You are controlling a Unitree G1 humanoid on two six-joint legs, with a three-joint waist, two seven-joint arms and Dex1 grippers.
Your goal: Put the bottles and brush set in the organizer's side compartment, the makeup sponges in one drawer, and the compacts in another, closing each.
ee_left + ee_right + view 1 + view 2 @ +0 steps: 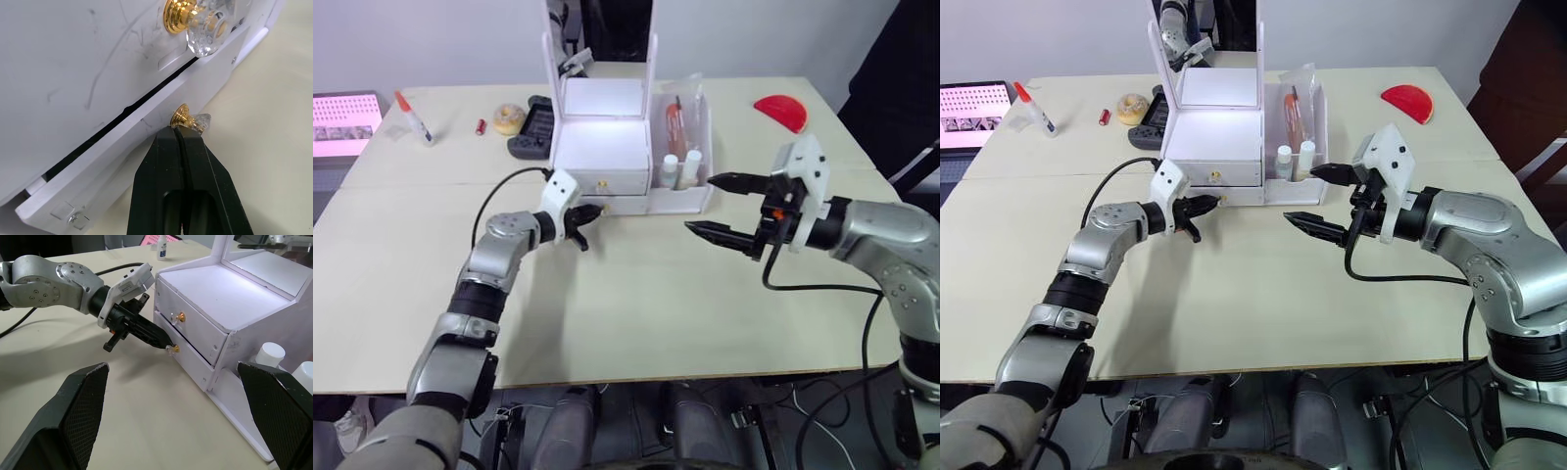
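Organizer (602, 147): white plastic box standing toward the back of the worktop (636, 294), upright framed mirror (600, 39) rising from its rear, two drawers on its front. Upper drawer (188, 325): shut flush, gold knob with a clear head. Lower drawer (142, 142): front panel standing slightly proud of the box, a dark gap showing along its upper edge; its gold knob (188, 119) sits at the tips of the left gripper (180, 131), whose black fingers are pressed together with no gap, touching the knob's base; whether they pinch it cannot be told. Side compartment (683, 166): open-topped bin on the organizer's right, holding the two white-capped bottles (681, 168) upright at its front and the brush set (677, 116) in its clear sleeve standing behind them. Right gripper (724, 208): hovering above the worktop just in front of the side compartment, fingers spread wide, holding nothing. Behind and to the left of the organizer: a dark handheld controller (532, 129) just beside it, then a yellowish toy donut (510, 118), a small red item (481, 125) and a red-tipped white glue bottle (414, 117). Well to the right of the organizer, near the far edge: a flat red object (780, 110).
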